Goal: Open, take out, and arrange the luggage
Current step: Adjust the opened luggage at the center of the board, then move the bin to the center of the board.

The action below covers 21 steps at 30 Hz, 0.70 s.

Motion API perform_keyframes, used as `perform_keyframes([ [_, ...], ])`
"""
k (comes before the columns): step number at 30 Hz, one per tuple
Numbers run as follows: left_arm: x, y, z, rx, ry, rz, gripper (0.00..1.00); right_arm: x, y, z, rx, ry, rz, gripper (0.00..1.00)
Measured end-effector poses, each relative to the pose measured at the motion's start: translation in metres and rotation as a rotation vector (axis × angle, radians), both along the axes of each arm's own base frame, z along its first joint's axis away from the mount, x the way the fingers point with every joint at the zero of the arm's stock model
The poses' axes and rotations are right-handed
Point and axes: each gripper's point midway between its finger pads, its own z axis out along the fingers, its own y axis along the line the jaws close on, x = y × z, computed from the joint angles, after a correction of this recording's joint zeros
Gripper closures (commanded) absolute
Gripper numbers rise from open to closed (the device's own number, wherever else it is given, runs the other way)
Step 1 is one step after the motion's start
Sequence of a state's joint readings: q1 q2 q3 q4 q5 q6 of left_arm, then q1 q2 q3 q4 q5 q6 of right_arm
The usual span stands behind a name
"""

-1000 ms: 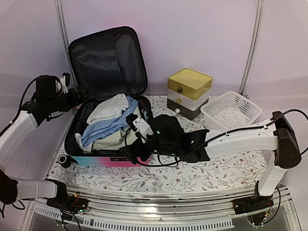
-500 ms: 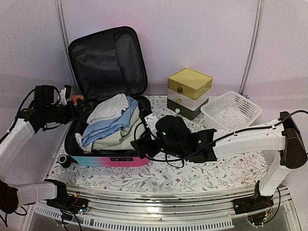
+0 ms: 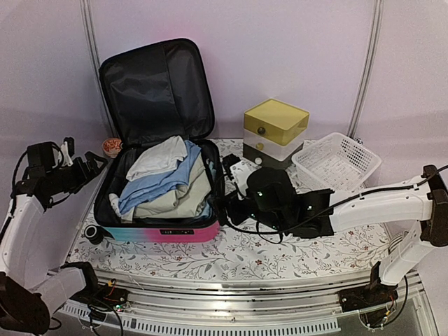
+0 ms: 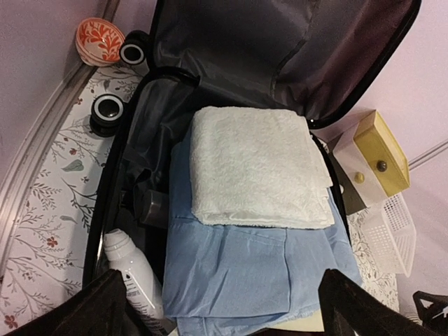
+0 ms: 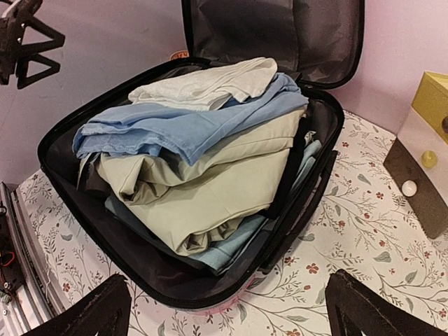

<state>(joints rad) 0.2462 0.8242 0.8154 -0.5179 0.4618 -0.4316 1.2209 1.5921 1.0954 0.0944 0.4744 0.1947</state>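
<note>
1. Left jaws stand spread wide with nothing between them, hanging off the luggage's [image 3: 168, 232] left side and aimed down into it.
2. Right jaws are also spread wide and empty, high above the worktop beside the luggage's right front corner.
3. The left arm [image 3: 21, 210] is bent up high at the worktop's [image 3: 280, 259] left edge. The right arm [image 3: 378, 203] reaches flat across from the far right.
4. The count: one luggage, one yellow-topped drawer box [image 3: 275, 134], one white basket [image 3: 336, 161] and one orange patterned bowl [image 3: 110, 146].
5. Inside there is one folded white towel [image 4: 255, 168] on top of a blue garment [image 4: 245, 273]. A beige garment [image 5: 210, 189] lies under that, and one white bottle [image 4: 133, 273] is tucked along the side.
6. The luggage lies open on the worktop's left half, its black-lined lid up against the back wall. The front shell edge fades turquoise to pink, and black wheels show on its left side.
</note>
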Motion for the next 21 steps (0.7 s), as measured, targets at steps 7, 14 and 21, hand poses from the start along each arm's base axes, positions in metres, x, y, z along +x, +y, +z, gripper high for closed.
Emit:
perform_keyframes([
  [7,-0.015,-0.004,0.024,0.031,-0.106,-0.007,0.02,0.013,-0.024,0.005,0.031,0.000,-0.052,0.01],
  [14,-0.010,-0.012,0.008,-0.011,-0.043,-0.059,0.02,0.036,-0.046,0.004,0.040,0.030,-0.108,0.01],
  [21,-0.025,-0.003,-0.005,-0.052,-0.041,0.052,0.02,0.057,-0.083,0.012,0.064,0.068,-0.169,0.01],
])
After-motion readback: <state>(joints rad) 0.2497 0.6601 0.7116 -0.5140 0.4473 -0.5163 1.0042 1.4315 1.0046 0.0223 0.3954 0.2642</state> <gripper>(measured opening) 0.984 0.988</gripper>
